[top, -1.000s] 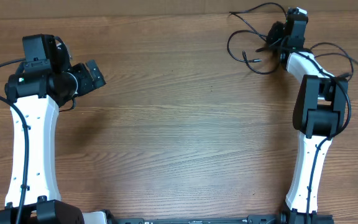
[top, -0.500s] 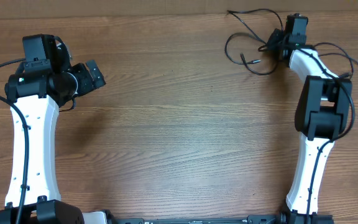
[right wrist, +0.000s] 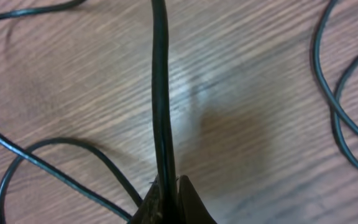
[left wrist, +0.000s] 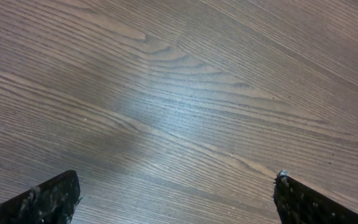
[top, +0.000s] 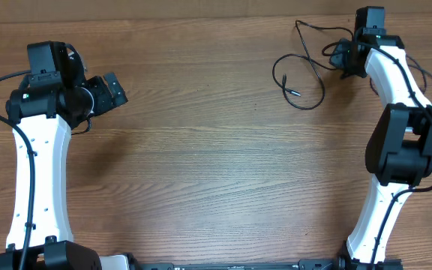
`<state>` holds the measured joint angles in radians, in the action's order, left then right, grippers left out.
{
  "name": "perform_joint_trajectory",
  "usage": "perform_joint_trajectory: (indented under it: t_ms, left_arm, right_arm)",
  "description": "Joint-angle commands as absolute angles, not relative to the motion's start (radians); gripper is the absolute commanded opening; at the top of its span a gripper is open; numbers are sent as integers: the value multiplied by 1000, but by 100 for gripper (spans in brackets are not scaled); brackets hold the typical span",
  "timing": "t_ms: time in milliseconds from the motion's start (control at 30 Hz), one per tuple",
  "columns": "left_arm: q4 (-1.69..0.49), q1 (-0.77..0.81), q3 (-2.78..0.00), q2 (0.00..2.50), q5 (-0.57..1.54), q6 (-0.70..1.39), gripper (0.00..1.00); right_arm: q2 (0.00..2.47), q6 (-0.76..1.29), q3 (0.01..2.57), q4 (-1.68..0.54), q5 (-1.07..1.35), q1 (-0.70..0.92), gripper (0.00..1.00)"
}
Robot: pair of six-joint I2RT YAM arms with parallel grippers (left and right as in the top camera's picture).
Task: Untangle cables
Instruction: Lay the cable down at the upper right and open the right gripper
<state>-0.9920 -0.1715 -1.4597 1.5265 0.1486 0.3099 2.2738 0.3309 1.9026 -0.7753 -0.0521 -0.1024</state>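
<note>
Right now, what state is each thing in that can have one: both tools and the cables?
Left tool, open wide, holding nothing.
Right tool, shut on one strand of the cables.
Cables, not yet untangled: thin loops crossing one another beside the right tool.

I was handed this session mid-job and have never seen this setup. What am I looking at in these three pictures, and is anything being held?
These are two white robot arms at a wooden table, each ending in a two-finger gripper. The wide picture looks straight down from above. The other two come from small cameras on each wrist, so that arm's own fingers show at the bottom edge. Thin black cables lie in loose loops near the right arm. The right gripper is shut, pinching one cable. The left gripper is wide open over bare wood, holding nothing.
</note>
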Motion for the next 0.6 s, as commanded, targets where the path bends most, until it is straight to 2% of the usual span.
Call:
perform_joint_trajectory:
  t_ms: [0, 33, 67, 100, 300, 567]
  left_arm:
    - [-991, -170, -1473, 1530, 146, 291, 99]
    - [-991, -170, -1473, 1530, 146, 291, 99]
    - [-991, -170, -1473, 1530, 146, 291, 99]
    - [-990, -170, -1473, 1530, 146, 291, 100]
    - [-991, -170, -1473, 1530, 146, 291, 99]
    - [-990, -170, -1473, 1530, 146, 291, 100]
  right_arm:
    - [2182, 340, 1919, -809, -50, -102, 11]
    - [2165, 340, 1919, -824, -50, -102, 28]
    - [2131, 340, 1919, -848, -51, -104, 79]
    - [2109, 340, 1920, -862, -51, -105, 100]
    - [1940, 340, 1920, -973, -50, -109, 100]
    - [1697, 340, 1920, -1261, 3, -101, 100]
